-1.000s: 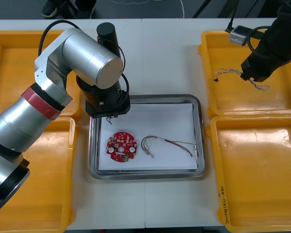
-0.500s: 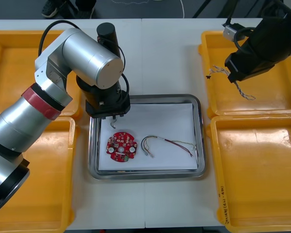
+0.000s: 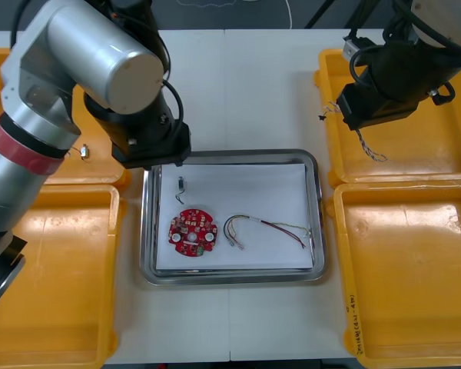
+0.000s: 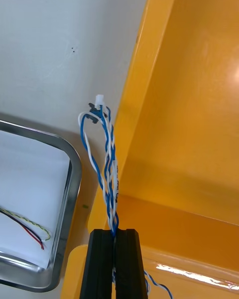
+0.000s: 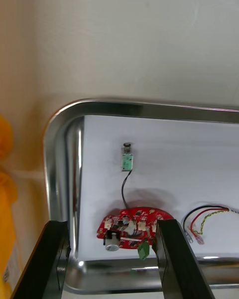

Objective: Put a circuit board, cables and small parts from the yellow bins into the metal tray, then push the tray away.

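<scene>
Your four yellow bins (image 3: 415,157) flank the metal tray (image 3: 320,231), which is white inside. Your left gripper (image 5: 109,224) hangs over the tray's ten o'clock corner, fingers spread wide with nothing between them. Your right gripper (image 4: 115,235) sits at the tray's two o'clock, over the far right bin's inner wall, pinched tight on the twisted blue and white cable (image 4: 107,169) trailing from its fingertips. Inside the tray, the round red circuit board (image 3: 192,231) lies at eight o'clock, the red and yellow cable (image 3: 270,227) at four, and a small metal part (image 3: 180,185) at ten.
</scene>
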Robot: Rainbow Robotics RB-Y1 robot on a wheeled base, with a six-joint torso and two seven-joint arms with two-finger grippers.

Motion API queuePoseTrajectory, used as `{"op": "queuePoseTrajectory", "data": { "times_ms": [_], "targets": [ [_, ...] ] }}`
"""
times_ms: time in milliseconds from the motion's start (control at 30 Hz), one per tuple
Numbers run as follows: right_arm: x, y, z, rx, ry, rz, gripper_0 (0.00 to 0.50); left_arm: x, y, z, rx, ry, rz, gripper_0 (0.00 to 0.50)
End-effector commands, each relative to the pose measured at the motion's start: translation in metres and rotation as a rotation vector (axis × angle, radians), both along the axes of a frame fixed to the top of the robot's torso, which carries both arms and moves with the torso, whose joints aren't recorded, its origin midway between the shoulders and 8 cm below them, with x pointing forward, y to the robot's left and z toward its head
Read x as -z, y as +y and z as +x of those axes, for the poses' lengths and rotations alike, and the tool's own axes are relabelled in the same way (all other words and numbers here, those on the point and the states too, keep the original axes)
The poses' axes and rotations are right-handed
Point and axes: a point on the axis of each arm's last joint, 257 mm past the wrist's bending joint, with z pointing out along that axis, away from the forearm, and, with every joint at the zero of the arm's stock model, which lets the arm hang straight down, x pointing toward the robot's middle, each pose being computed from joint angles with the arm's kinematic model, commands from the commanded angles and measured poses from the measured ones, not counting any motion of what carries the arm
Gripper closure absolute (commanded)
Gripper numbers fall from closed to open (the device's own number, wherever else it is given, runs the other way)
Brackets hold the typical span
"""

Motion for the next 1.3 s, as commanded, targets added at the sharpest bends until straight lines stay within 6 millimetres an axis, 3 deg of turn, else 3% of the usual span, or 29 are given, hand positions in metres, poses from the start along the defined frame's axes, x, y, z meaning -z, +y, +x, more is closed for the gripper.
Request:
{"op": "queuePoseTrajectory", "data": {
  "times_ms": [33, 267, 433, 633, 1000, 1300],
  "targets": [
    [-0.018, 0.016, 0.003, 0.012, -0.04, 0.005, 0.5, -0.064, 0.021, 0.015, 0.035, -0.124, -0.019, 0.0],
    [-0.016, 0.02, 0.002, 0.002, -0.038, 0.006, 0.5, -0.106, 0.047, 0.02, 0.006, -0.216, -0.052, 0.0],
    [-0.017, 0.032, 0.001, -0.084, -0.06, -0.017, 0.5, -0.119, 0.074, 0.024, -0.042, -0.235, -0.042, 0.0],
    [-0.016, 0.053, -0.003, -0.265, -0.088, -0.071, 0.5, -0.123, 0.113, 0.029, -0.101, -0.218, -0.013, 0.0],
    [0.009, 0.107, -0.025, -0.635, -0.17, -0.32, 0.5, -0.118, 0.18, 0.034, -0.136, -0.152, 0.058, 0.0],
    [0.02, 0.14, -0.035, -0.889, -0.216, -0.406, 0.5, -0.111, 0.212, 0.044, -0.111, -0.121, 0.085, 0.0]
  ]
}}
